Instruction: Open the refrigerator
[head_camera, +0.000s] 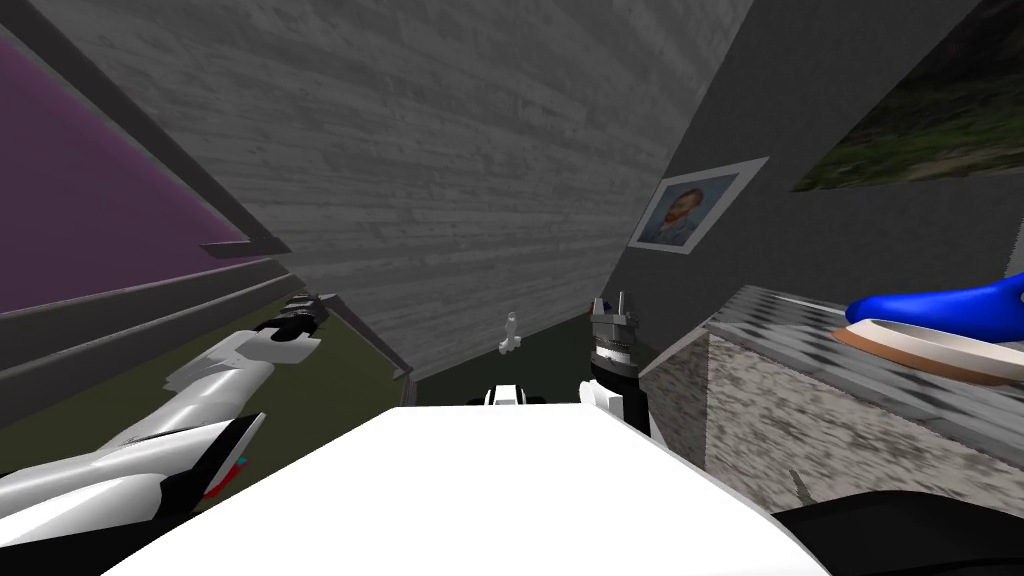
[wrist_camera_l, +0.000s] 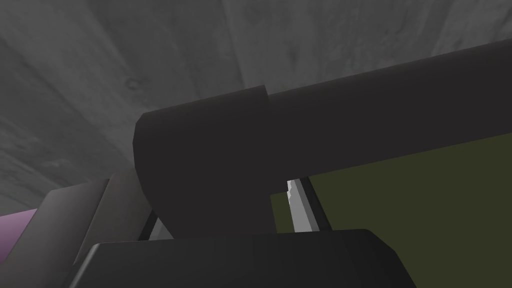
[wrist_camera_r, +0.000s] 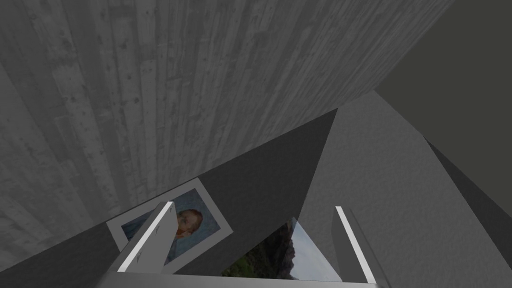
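In the left wrist view a thick dark grey handle bar (wrist_camera_l: 320, 120) with a bent end runs across just ahead of my hand, against an olive green surface (wrist_camera_l: 425, 200). My left gripper (wrist_camera_l: 225, 205) holds the bar's bent end between its fingers, one finger (wrist_camera_l: 300, 210) showing beside it and the other mostly hidden behind it. In the head view the left arm reaches out to the left, and the left gripper (head_camera: 300, 318) sits at the end of long dark rails (head_camera: 150, 300) below a purple panel (head_camera: 80, 180). My right gripper (head_camera: 612, 300) stands open and upright near the middle, holding nothing.
A mottled stone counter (head_camera: 800, 420) stands close on the right, carrying a blue object (head_camera: 950, 300) on a pale plate (head_camera: 930, 350). A small white fixture (head_camera: 511, 335) sits ahead by the grey plank wall. A framed portrait (head_camera: 685, 213) hangs on the right wall.
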